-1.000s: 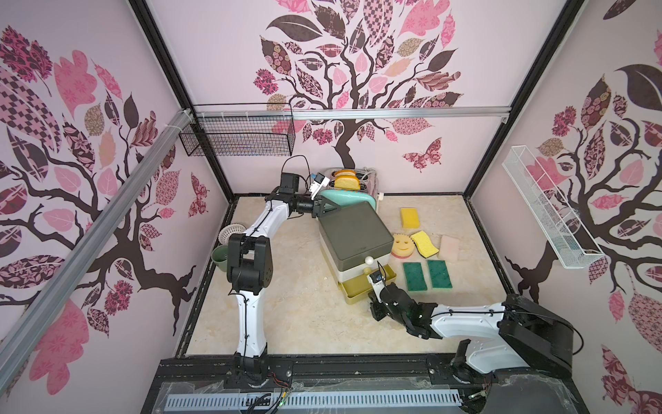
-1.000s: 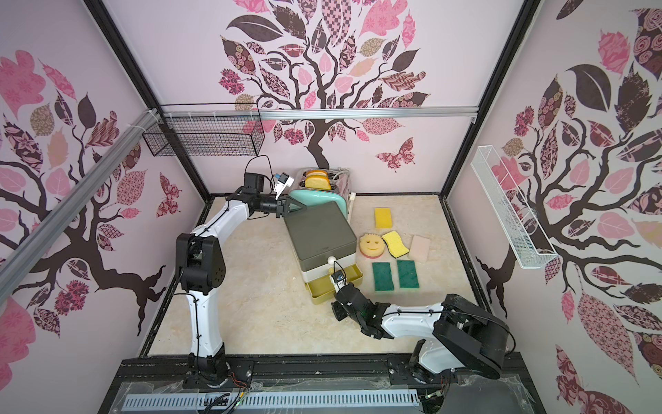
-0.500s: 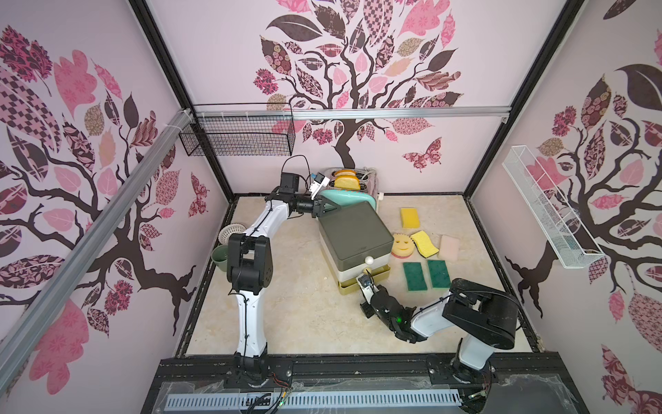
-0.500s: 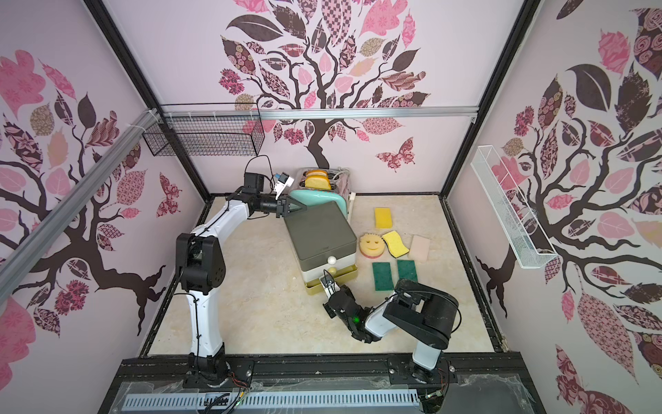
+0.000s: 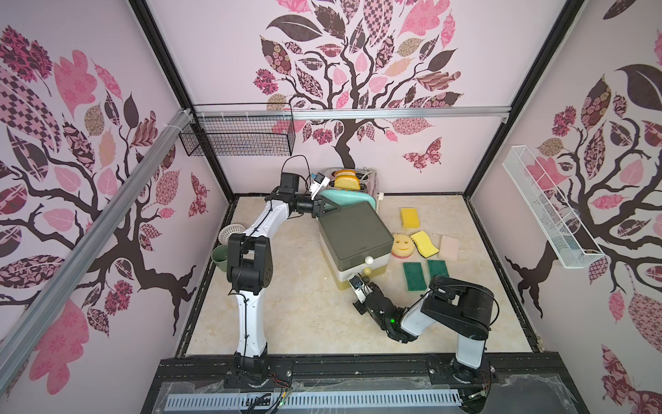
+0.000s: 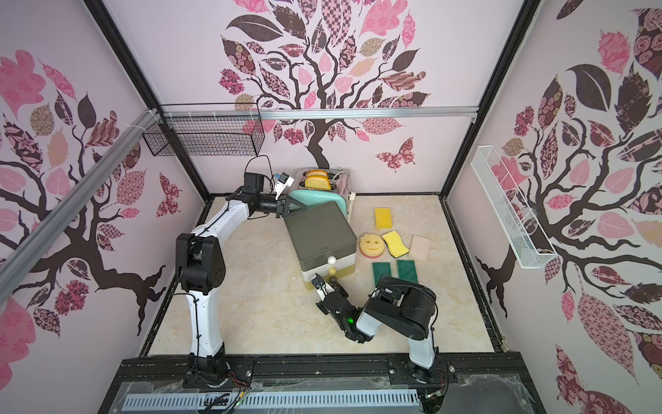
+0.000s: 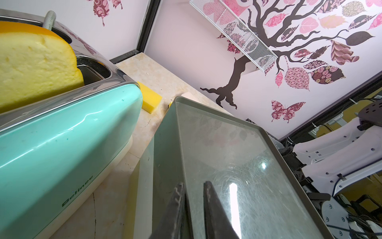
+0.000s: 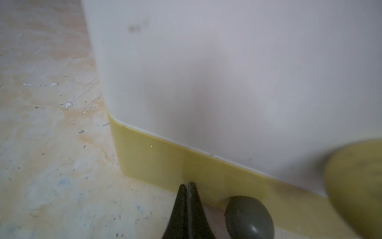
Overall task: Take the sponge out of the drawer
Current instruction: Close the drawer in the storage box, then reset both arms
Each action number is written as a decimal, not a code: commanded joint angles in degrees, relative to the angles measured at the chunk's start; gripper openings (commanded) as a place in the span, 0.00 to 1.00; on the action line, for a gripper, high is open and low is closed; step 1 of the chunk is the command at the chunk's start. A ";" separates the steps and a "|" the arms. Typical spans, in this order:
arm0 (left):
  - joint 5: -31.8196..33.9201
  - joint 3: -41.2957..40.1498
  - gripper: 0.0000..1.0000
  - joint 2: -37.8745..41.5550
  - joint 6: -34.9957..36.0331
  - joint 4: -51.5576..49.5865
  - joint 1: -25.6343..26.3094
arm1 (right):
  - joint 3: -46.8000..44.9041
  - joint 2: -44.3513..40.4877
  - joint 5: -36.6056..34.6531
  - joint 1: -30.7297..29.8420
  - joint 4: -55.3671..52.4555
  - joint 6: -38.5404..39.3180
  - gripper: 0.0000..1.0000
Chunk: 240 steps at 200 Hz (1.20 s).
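My right pincer (image 8: pixel 187 184) is fully closed on nothing. Its 2 tips are pressed together at the foot of the yellow bottom drawer (image 8: pixel 157 163), just beside the grey knob (image 8: pixel 248 217); I cannot tell whether they touch the front. Directly above is the white middle drawer (image 8: pixel 206 72). The 3-drawer unit (image 5: pixel 353 229) stands on the table (image 5: pixel 304 304). Its fronts hide the interiors, so I cannot tell what, if anything, lies inside. To the right of the unit, loose on the table, are 2 green scouring pads (image 5: pixel 415 276), a round smiley sponge (image 5: pixel 403 244), a yellow sponge with dark backing (image 5: pixel 424 243) and a pale pink sponge (image 5: pixel 448 247). Farther back lies a plain yellow sponge (image 5: pixel 409 217). At the unit's rear corner my left pincer (image 7: pixel 193 183) is clamped narrow on the raised rim of the grey top, 1 finger outside the wall and 1 on the top surface. Just behind stands the mint toaster (image 7: pixel 62 144) with bread slices (image 5: pixel 345 183) in its slots.
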<state>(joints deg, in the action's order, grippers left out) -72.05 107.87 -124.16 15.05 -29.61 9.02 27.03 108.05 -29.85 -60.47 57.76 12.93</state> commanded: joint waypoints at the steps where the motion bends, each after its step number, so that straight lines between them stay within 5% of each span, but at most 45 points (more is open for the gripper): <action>1: 6.88 -3.90 0.20 -4.51 4.07 -4.85 0.31 | 2.77 -0.13 -1.52 0.44 4.12 2.12 0.00; 36: 6.36 -3.80 0.20 -2.72 1.93 -2.09 -0.90 | -0.08 -11.93 -1.63 0.03 -6.40 -1.50 0.00; 67: 8.60 -4.35 0.22 0.99 -10.07 13.03 -2.99 | -0.94 -30.02 0.14 -0.18 -28.20 -4.95 0.39; 97: 12.22 2.15 0.27 1.86 -16.85 20.55 -4.81 | 1.08 -43.93 -2.13 -0.18 -44.79 -5.18 0.54; 129: 12.78 9.60 0.43 2.22 -23.96 27.09 -7.11 | 2.82 -53.13 -5.06 1.69 -53.83 -6.24 0.59; 146: 12.38 9.15 0.59 4.39 -26.21 29.95 -7.76 | 2.62 -56.28 -5.80 4.51 -56.17 -7.37 0.60; 173: 20.92 -7.31 0.73 16.30 -23.60 34.71 -8.69 | 4.70 -59.64 -1.65 17.19 -62.78 -12.04 0.61; 199: 37.71 -21.29 0.86 27.39 -18.83 28.80 -9.00 | 7.69 -57.90 17.45 37.85 -65.10 -15.15 0.62; 204: 40.40 -22.68 0.98 28.51 -17.81 26.18 -9.02 | 8.57 -56.25 22.13 42.29 -65.66 -15.94 0.62; 215: 46.26 -27.07 0.98 31.01 -14.84 22.06 -9.03 | 10.52 -52.00 31.45 50.70 -65.89 -17.11 0.62; 240: 59.66 -47.73 0.98 38.74 -15.51 36.30 -9.10 | 7.27 -48.25 29.60 53.52 -54.42 -12.75 0.61</action>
<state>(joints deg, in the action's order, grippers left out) -30.02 75.70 -89.60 -2.44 0.12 0.25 36.47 57.63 -8.25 -8.14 -3.42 -1.08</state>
